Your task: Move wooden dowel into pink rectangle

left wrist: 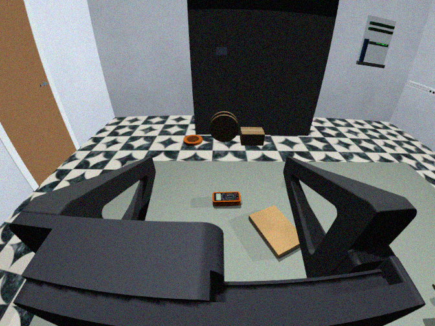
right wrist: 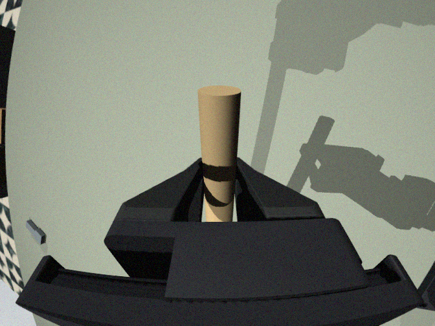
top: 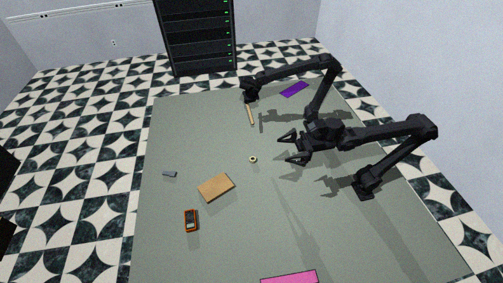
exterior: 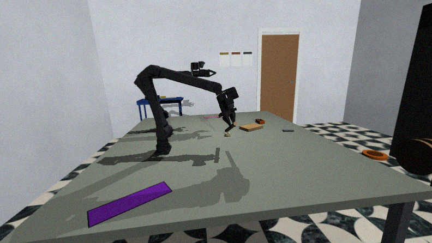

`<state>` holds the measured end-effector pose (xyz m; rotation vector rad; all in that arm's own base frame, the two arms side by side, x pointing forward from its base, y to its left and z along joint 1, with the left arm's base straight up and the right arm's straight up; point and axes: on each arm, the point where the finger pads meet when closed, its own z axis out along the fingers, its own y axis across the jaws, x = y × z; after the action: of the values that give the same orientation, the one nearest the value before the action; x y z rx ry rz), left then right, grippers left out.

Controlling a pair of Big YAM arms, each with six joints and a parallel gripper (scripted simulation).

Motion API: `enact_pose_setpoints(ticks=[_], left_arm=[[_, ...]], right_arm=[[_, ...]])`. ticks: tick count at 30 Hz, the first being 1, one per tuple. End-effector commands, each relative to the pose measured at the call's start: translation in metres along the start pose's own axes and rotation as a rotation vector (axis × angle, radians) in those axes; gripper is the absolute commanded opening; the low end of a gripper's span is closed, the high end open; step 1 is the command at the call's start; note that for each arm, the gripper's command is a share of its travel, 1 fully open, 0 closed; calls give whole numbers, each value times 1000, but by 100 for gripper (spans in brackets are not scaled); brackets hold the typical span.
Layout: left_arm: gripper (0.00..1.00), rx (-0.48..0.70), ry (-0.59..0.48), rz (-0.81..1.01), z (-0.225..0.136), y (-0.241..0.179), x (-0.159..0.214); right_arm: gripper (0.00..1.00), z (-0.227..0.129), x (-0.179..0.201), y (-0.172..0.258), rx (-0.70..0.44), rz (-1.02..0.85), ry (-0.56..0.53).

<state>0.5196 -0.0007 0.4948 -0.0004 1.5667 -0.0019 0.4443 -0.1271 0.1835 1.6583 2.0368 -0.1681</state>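
Bench, one, grey-green. Top-view edges used for places.

Pincers, two. Left pincer: wide apart, nothing between, raised inward of right edge. Right pincer: clamped on dowel, toward far edge.

Rectangles, two. Pink rectangle: by near edge, cut off in top view. Purple rectangle: by far right corner.

Wooden board, one: inward of left edge.

Wooden dowel, one: held above bench, toward far edge, outside both rectangles. Probably light, stiff and hard to bruise; smooth and round, so apt to swivel in grip or roll once freed. Best taken across the shaft near mid-length, then laid down level before release.

Orange-cased meter, one: toward near left corner.

Grey piece, one: near left edge.

Pale ring, one: mid-bench, well off every edge.
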Motion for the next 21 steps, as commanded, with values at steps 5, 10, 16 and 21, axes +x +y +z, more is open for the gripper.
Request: enact_pose_setpoints(ticks=[5,10,16,21], left_arm=[[100,5,-37,-14,-6,-4,-22],[100,5,-37,-14,-6,-4,-22],[100,5,-37,-14,-6,-4,-22],[100,5,-37,-14,-6,-4,-22]], right_arm=[[0,-32,33,22,-102,-32,-27],[0,-52,62,33,-157,-78,-30],[0,-67,86,41,-201,-114,-30],[0,-87,116,44,-256,-162,-28]])
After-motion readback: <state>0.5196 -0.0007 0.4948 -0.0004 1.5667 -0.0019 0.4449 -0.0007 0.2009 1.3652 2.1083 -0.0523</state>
